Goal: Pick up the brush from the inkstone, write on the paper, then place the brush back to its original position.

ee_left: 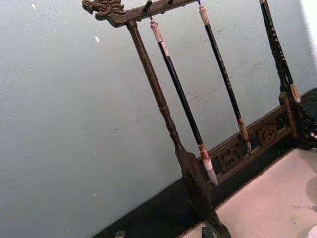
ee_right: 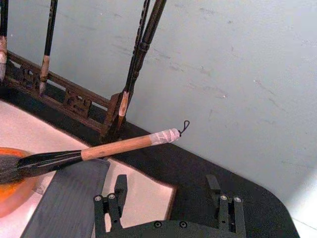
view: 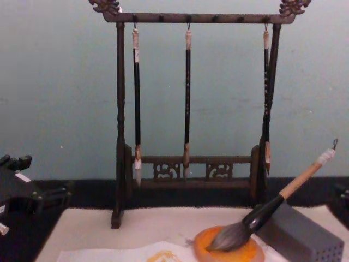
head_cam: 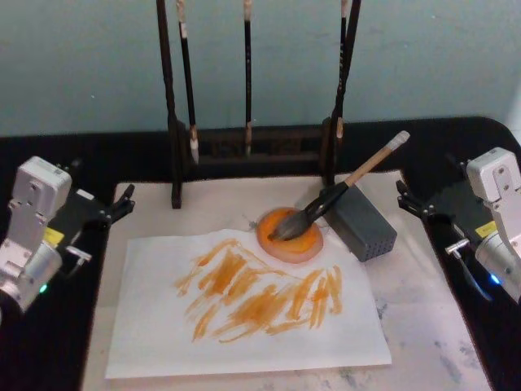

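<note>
The brush (head_cam: 342, 191) lies at a slant, its grey-brown tuft in the round orange inkstone (head_cam: 305, 242) and its tan handle propped on a grey block (head_cam: 366, 224). In the right wrist view the brush (ee_right: 114, 148) crosses in front of my right gripper (ee_right: 166, 181), which is open and holds nothing. The paper (head_cam: 244, 326), white with orange strokes, lies in front of the inkstone. My right gripper (head_cam: 411, 202) sits to the right of the block, apart from the brush. At the mat's left edge my left gripper (head_cam: 122, 204) is open, far from the brush.
A dark wooden brush rack (head_cam: 244, 151) with thin black brushes hanging from it stands behind the inkstone. The beige mat (head_cam: 431, 326) lies under everything on a black table. A pale wall closes off the back.
</note>
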`<act>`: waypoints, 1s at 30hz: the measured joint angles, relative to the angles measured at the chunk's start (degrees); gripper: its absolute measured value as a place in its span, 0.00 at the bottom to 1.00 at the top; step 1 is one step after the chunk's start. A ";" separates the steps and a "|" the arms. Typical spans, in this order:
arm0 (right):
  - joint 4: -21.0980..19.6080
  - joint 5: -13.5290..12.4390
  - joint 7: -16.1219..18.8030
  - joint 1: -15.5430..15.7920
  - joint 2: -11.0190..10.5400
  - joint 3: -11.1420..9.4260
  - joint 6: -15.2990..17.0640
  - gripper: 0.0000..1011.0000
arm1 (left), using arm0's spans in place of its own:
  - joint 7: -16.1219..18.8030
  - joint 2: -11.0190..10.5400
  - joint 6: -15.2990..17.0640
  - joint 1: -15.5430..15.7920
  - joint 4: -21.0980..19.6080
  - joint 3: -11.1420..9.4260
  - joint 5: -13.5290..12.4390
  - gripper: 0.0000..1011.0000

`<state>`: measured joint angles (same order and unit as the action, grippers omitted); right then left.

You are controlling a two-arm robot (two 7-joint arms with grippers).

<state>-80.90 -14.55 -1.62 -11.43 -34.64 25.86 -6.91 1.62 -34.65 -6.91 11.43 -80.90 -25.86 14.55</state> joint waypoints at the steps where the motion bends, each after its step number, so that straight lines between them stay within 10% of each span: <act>1: 0.00 0.00 0.00 0.00 0.00 0.00 0.00 0.99 | 0.00 0.00 0.00 0.00 0.00 0.00 0.00 0.99; 14: -0.08 -1.37 2.30 0.07 1.07 -1.02 0.28 0.99 | 0.00 0.00 0.00 0.00 0.00 0.00 0.00 0.99; 30: 1.89 -24.37 15.41 0.03 7.53 -10.36 12.53 0.99 | 0.00 0.00 0.00 0.00 0.00 0.00 0.00 0.99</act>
<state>-79.01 -38.91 13.79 -11.40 -27.12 15.51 5.62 1.62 -34.65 -6.91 11.43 -80.90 -25.86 14.55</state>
